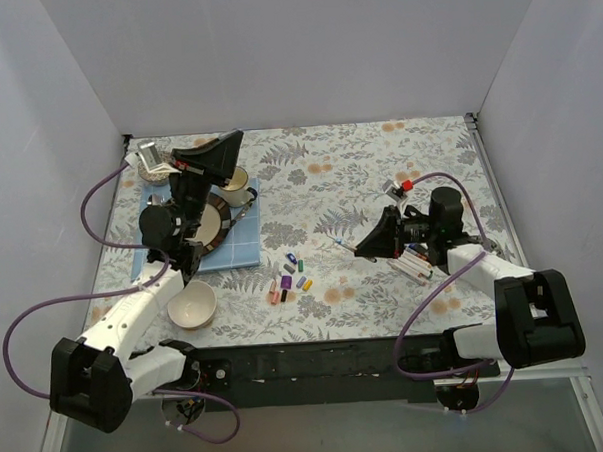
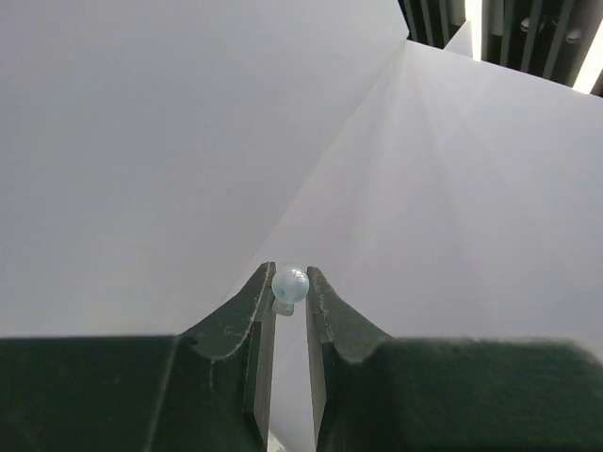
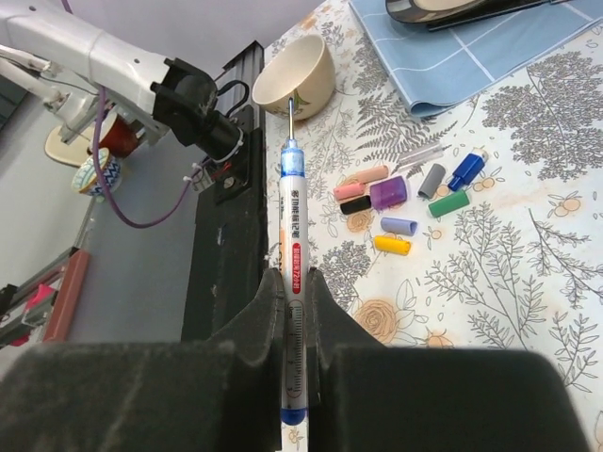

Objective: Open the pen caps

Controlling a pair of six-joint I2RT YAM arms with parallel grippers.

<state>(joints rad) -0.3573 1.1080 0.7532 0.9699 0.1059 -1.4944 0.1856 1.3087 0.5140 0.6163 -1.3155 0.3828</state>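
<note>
On your left, the left gripper (image 2: 289, 275) points up off the table, its jaws pressed almost together on a small pale-blue cap (image 2: 291, 283); you see only its rounded end. Mid-table, loose pen caps (image 3: 405, 202) lie clustered on the floral tablecloth (image 1: 379, 173): pink, black, purple, grey, blue, green, lilac, yellow. Most of the job looks done. On your right, the right gripper (image 3: 293, 282) pinches a white pen (image 3: 291, 202) by its barrel, tip bare. More pens (image 1: 415, 264) lie just beside that arm; you cannot tell whether they are capped.
</note>
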